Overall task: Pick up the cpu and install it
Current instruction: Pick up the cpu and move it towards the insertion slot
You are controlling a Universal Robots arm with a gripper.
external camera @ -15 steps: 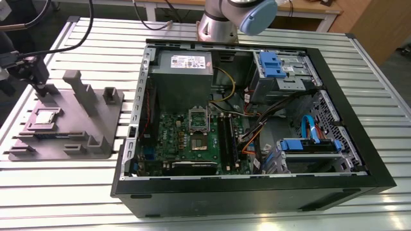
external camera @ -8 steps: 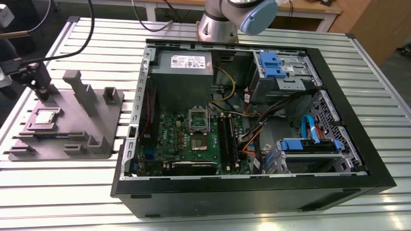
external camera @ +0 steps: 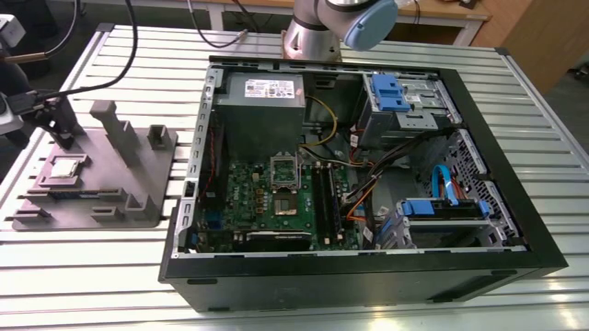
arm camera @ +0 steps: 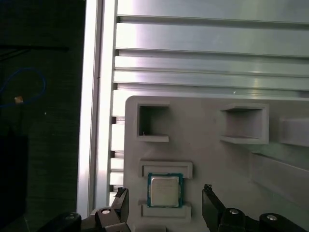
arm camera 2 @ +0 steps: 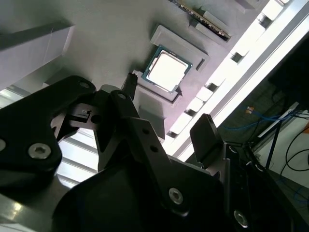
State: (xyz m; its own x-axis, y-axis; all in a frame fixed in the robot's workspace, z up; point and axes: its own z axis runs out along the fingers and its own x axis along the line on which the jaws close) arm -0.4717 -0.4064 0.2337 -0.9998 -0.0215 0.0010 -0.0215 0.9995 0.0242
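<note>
Gripper (external camera: 63,134) hangs over the grey fixture plate (external camera: 138,172) at the exterior view's left, jaws spread wide and holding nothing. The cpu (external camera: 66,169) lies flat, silvery top up, in a shallow seat on that plate, near the plate's outer edge. In the first wrist view the gripper (arm camera: 165,188) has one black finger (arm camera: 121,203) on each side of the cpu (arm camera: 164,190), apart from it; whether the tips reach the plate cannot be told. Low raised bars (arm camera: 165,168) border the chip on the two edges the fingers do not face. In the second wrist view the gripper (arm camera 2: 167,99) is seen from behind, with the cpu (arm camera 2: 169,71) just past the fingertips. Upright blocks (external camera: 115,127) stand on the plate beside the gripper, between it and the open computer case (external camera: 368,276). Inside the case lie the green motherboard (external camera: 267,207), its socket (external camera: 283,183), black memory sticks (external camera: 324,196), a grey power supply (external camera: 262,103), loose cables (external camera: 387,165) and blue drive brackets (external camera: 446,207). All of it sits on a slatted metal table (external camera: 83,276), and the arm base (external camera: 313,38) stands behind the case.
</note>
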